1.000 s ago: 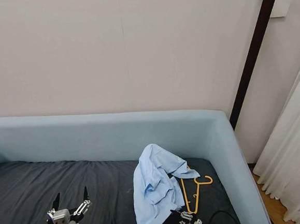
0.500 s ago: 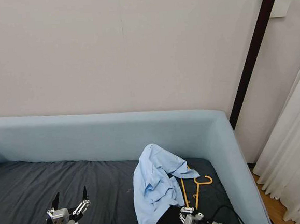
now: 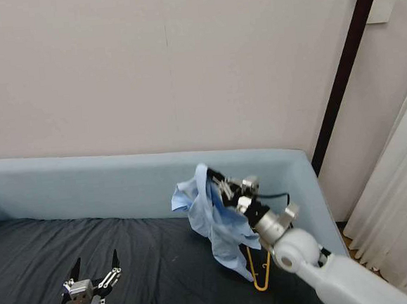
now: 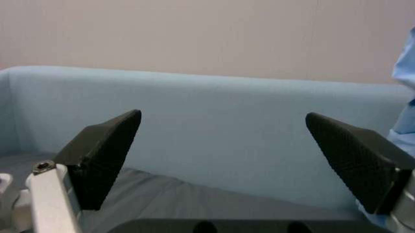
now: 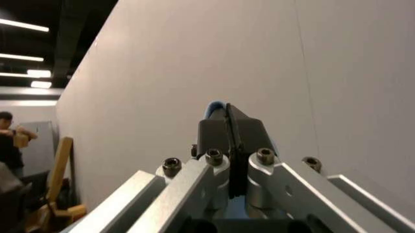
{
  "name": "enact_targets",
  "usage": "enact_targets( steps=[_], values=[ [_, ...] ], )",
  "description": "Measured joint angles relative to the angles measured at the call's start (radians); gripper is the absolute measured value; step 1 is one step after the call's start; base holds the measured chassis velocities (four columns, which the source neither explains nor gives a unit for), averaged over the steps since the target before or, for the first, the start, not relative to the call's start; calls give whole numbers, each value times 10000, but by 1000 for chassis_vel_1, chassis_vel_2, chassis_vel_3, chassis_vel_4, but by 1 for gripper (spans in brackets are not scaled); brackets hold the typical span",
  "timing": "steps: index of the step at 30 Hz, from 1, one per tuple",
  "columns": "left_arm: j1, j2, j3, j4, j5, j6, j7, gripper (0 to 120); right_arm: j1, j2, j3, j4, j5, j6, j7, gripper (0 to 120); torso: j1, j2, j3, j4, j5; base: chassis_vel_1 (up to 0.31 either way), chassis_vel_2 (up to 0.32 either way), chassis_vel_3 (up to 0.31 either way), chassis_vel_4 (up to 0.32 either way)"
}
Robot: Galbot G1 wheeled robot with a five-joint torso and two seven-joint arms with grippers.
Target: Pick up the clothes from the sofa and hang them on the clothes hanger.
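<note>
Your right gripper [image 3: 219, 184] is clamped shut on the crumpled light blue shirt [image 3: 216, 225], pinching a fold near its top. In the right wrist view its fingers [image 5: 246, 131] meet with a sliver of blue cloth between them. The shirt hangs clear of the dark grey seat cushion [image 3: 148, 255], in front of the pale blue sofa backrest [image 3: 86, 186]. An orange plastic hanger [image 3: 260, 280] shows below its hem. Your left gripper [image 3: 95, 262] hovers low over the seat, fingers spread wide.
</note>
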State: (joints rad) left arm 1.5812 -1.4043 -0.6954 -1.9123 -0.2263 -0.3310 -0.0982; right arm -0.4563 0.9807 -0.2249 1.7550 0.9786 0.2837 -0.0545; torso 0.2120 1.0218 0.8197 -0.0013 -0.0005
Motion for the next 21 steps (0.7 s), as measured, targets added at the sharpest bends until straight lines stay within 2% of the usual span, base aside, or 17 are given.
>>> enact_targets(
  steps=[6, 10, 13, 21],
  values=[
    [41, -33, -7, -131, -15, -36, -1, 100, 2272, 422, -142, -524, 427, -105, 693, 0, 1, -1, 0, 3, -3, 0, 0, 0, 0],
    [44, -59, -11, -204, -28, -46, -3, 100, 3125, 649, -127, -534, 486, -337, 1401, 0, 1, 0, 0, 3, -3, 0, 0, 0, 0],
    [43, -73, -19, -245, -59, -52, -6, 100, 3464, 640, -93, -539, 371, -533, 1702, 0, 1, 0, 0, 2, -2, 0, 0, 0, 0],
    [-42, -167, 122, -197, -70, -100, -13, 100, 4138, 430, 347, -197, -434, -2093, 4026, 0, 0, 1, -1, 1, -1, 0, 0, 0, 0]
  ],
)
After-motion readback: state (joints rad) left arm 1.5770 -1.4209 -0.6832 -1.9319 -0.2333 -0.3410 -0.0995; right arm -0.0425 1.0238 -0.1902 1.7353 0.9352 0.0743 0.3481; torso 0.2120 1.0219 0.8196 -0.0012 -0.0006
